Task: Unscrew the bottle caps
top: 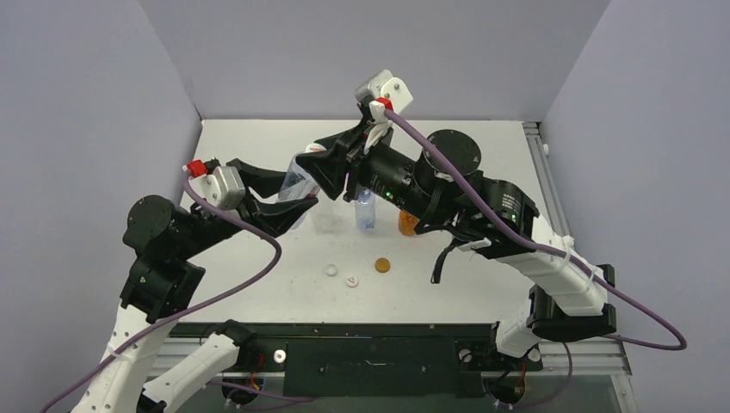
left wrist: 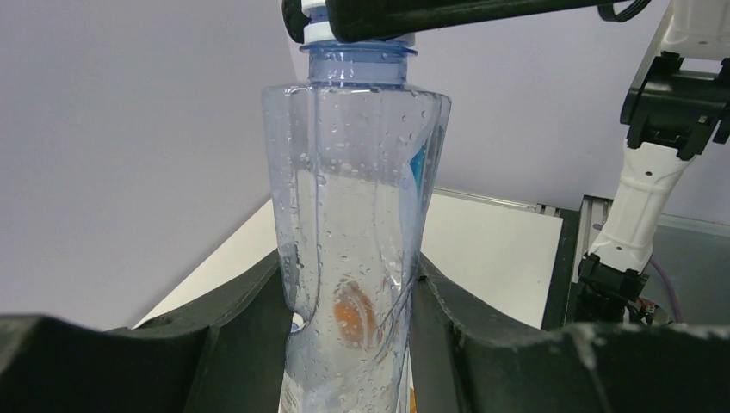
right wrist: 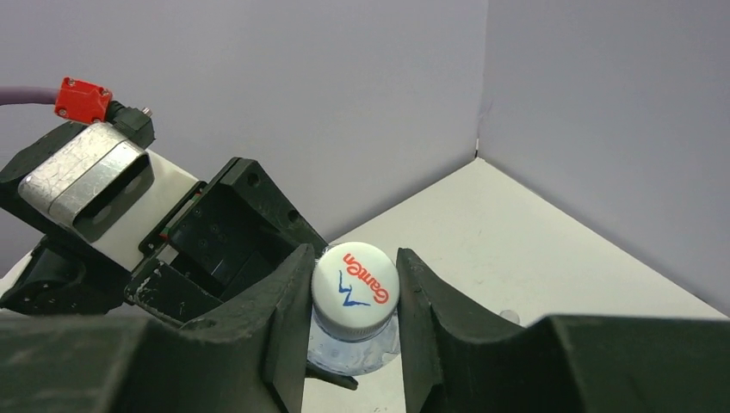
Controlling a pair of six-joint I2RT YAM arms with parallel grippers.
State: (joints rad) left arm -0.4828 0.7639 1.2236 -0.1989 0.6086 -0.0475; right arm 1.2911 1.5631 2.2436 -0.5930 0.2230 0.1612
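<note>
My left gripper point(left wrist: 353, 331) is shut on a clear ribbed bottle point(left wrist: 353, 198), squeezing its wet sides and holding it tilted above the table point(top: 482, 146). In the top view that bottle point(top: 299, 178) sits between the left gripper point(top: 295, 205) and the right gripper point(top: 334, 162). My right gripper point(right wrist: 355, 297) is shut on the bottle's white cap point(right wrist: 355, 286), which has red and blue print; a finger presses each side. The cap point(left wrist: 320, 33) is on the bottle's neck. Three loose caps lie on the table: two white point(top: 332, 269) point(top: 352, 280) and one golden-brown point(top: 382, 265).
A short clear bottle with a blue label point(top: 366, 211) stands uncapped at mid-table. An orange bottle point(top: 406, 224) beside it is partly hidden under the right arm. Grey walls close in the left, back and right sides.
</note>
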